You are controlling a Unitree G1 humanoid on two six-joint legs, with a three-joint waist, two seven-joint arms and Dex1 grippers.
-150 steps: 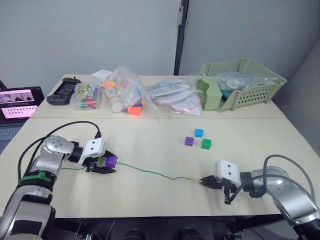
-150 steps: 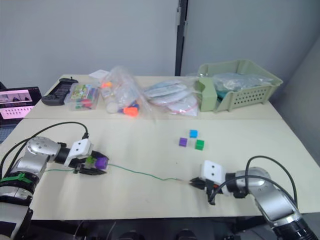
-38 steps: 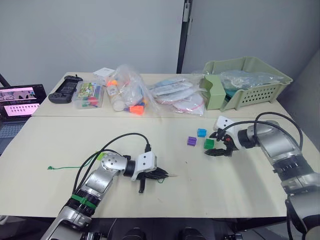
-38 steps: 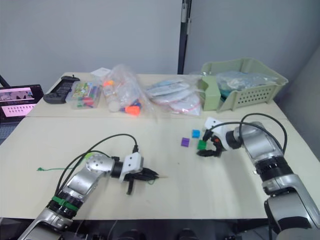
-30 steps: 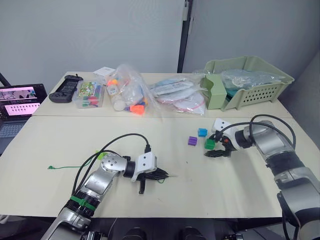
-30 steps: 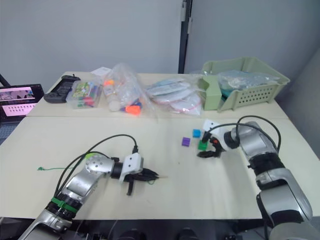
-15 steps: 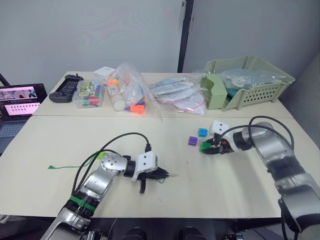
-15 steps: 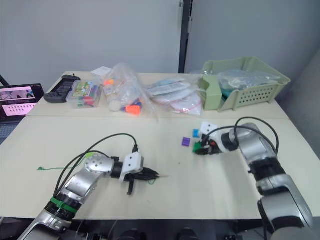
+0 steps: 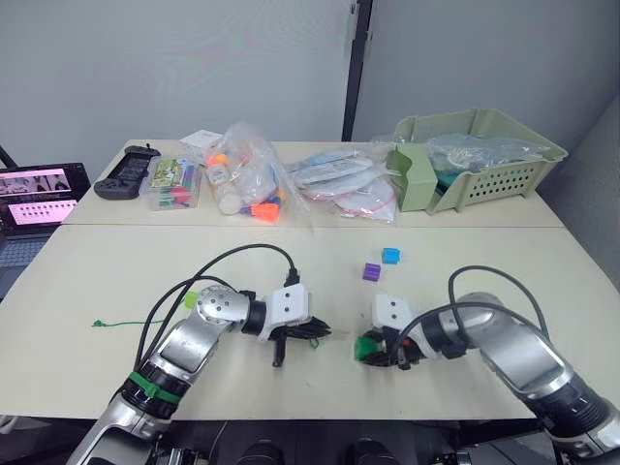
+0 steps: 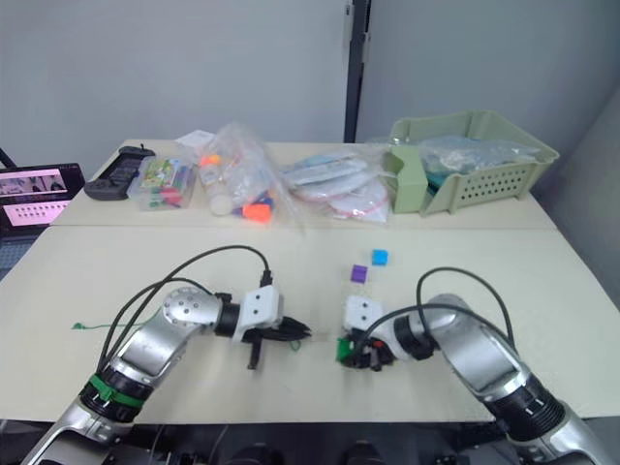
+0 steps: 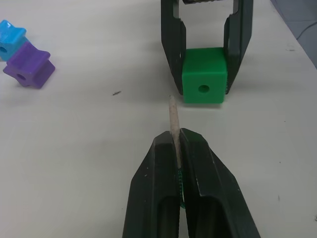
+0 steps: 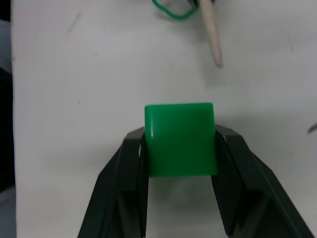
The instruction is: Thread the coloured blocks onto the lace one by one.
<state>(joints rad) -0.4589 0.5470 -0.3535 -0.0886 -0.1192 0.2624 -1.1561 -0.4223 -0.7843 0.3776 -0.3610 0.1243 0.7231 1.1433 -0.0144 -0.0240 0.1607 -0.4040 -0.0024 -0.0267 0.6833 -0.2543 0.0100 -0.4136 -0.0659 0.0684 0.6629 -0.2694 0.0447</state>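
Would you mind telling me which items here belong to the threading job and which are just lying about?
Job: green block held in right gripper; lace tip pinched in left gripper; purple block; blue block.

Lying about: green basket, plastic bags, clear box, black controller, laptop.

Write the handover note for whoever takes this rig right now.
Left gripper: shut on the lace's pale tip, aimed toward the green block.
Right gripper: shut on the green block, hole facing the tip, near the table's front edge.
Purple block and blue block lie loose mid-table.
The lace trails toward the table's left side.
Done: green block picked up and presented.
Left: push tip through green, then thread purple and blue.
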